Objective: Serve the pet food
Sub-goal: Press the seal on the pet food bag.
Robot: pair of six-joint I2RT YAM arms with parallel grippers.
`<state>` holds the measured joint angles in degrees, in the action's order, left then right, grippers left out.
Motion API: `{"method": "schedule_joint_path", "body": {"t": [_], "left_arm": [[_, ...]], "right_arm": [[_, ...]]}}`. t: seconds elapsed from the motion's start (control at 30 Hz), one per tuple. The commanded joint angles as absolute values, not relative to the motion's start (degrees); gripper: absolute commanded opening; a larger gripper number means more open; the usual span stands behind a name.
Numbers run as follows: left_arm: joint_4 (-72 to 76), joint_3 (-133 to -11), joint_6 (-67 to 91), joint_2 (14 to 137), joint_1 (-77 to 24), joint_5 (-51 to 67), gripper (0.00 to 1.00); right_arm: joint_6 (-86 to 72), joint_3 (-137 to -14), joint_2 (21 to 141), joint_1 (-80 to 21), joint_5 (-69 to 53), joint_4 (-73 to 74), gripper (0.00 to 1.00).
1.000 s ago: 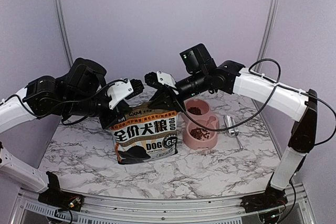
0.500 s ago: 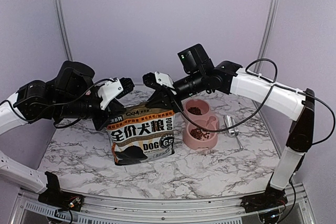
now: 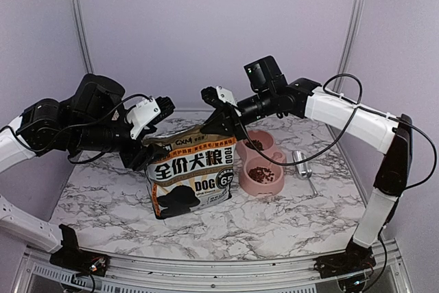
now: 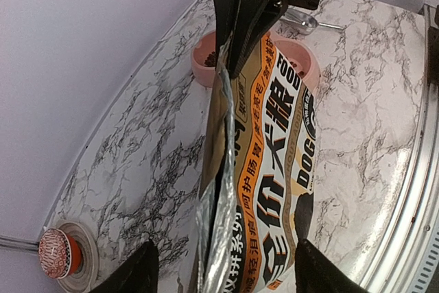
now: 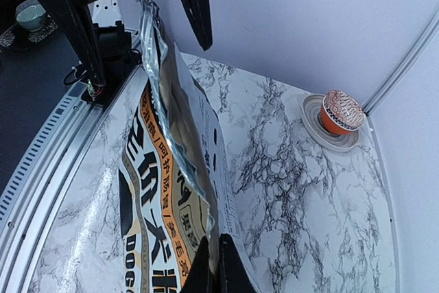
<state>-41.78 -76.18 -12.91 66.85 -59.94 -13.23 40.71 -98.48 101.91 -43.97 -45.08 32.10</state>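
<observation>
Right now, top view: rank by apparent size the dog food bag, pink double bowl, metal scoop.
1. dog food bag
2. pink double bowl
3. metal scoop
All three sit at similar depth, so nearness should not change the order.

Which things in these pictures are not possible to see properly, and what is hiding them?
Inside of the brown-and-black paper dog-food bag: both wrist views see its mouth edge-on, and the silver lining hides the contents.
Small print on the bag's front: top view, too small to read.
Pink double plastic bowl: left wrist view, the bag and the right pincer cover its middle.
</observation>
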Motion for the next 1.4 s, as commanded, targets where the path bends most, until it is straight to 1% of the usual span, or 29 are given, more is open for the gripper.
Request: {"method": "schedule_joint_path", "body": {"t": [0.0, 0.17, 0.27, 0.3, 0.33, 0.4, 0.43, 0.5, 0.53, 0.57, 0.7, 0.77, 0.8, 0.83, 0.87, 0.9, 0.97, 1.0, 1.13, 1.27, 1.37], "left_arm": [[-43.3, -78.1, -13.0, 68.5, -59.7, -11.4, 0.70], [-43.2, -78.2, -14.1, 70.7, -59.7, -11.9, 0.70], [-41.1, -77.1, -14.7, 70.7, -59.7, -11.2, 0.66], [-40.1, -76.5, -15.2, 70.8, -59.7, -11.9, 0.64], [-39.3, -76.1, -15.8, 70.9, -59.7, -12.9, 0.58], [-38.5, -75.9, -17.5, 71.9, -59.1, -14.5, 0.41], [-38.4, -76.1, -17.8, 72.5, -58.7, -14.7, 0.33], [-38.1, -76.4, -17.9, 73.3, -58.5, -13.6, 0.18], [-37.6, -76.1, -17.9, 73.4, -58.4, -13.1, 0.08], [-37.1, -75.6, -17.8, 73.3, -58.4, -13.1, 0.00], [-34.8, -73.9, -18.1, 72.0, -57.5, -13.0, 0.00], [-34.4, -73.6, -17.6, 71.4, -57.0, -10.7, 0.00], [-34.1, -73.3, -17.6, 71.1, -57.0, -10.2, 0.00], [-34.1, -72.9, -17.8, 70.9, -57.0, -9.9, 0.00], [-34.1, -72.9, -17.9, 70.8, -57.0, -10.0, 0.00], [-34.1, -73.1, -18.2, 70.7, -56.8, -10.0, 0.00], [-34.2, -73.7, -18.7, 70.5, -56.4, -9.1, 0.00], [-34.3, -74.1, -18.8, 70.5, -56.3, -8.2, 0.00], [-33.8, -73.6, -18.7, 69.6, -56.2, -5.5, 0.00], [-33.3, -73.0, -18.9, 69.2, -56.1, -5.1, 0.00], [-33.1, -72.5, -19.1, 68.8, -56.0, -4.5, 0.00]], "right_arm": [[40.2, -97.9, 101.1, -42.6, -44.9, 29.2, 0.00], [37.7, -94.0, 98.7, -42.6, -44.8, 25.8, 0.00], [37.6, -91.5, 97.2, -42.7, -45.4, 25.1, 0.00], [37.6, -91.5, 96.9, -42.7, -44.9, 25.4, 0.00], [37.5, -91.5, 96.6, -42.7, -44.6, 25.8, 0.00], [36.8, -90.7, 95.3, -42.6, -44.3, 25.1, 0.00], [36.9, -89.8, 94.4, -42.7, -45.0, 24.3, 0.00], [37.7, -89.1, 93.9, -42.7, -45.2, 24.6, 0.00], [38.0, -89.2, 93.9, -42.6, -44.7, 25.1, 0.00], [37.9, -89.2, 94.0, -42.6, -44.1, 25.1, 0.00], [36.4, -88.4, 94.2, -42.7, -45.9, 22.8, 0.00], [37.3, -89.1, 95.0, -42.7, -47.2, 23.5, 0.00], [37.6, -90.0, 95.5, -42.7, -47.3, 24.0, 0.03], [37.5, -90.6, 95.9, -42.7, -47.2, 24.1, 0.15], [37.1, -91.2, 96.2, -42.8, -46.9, 24.2, 0.32], [36.6, -92.0, 96.6, -42.9, -46.4, 24.3, 0.44], [36.4, -93.9, 97.2, -43.4, -46.1, 25.3, 0.57], [36.8, -94.7, 97.6, -43.9, -46.4, 25.8, 0.61], [39.6, -98.7, 99.9, -47.1, -44.6, 29.1, 0.64], [40.5, -105.6, 104.7, -50.1, -42.1, 34.0, 0.64], [41.4, -110.3, 107.7, -51.1, -40.7, 37.7, 0.62]]}}
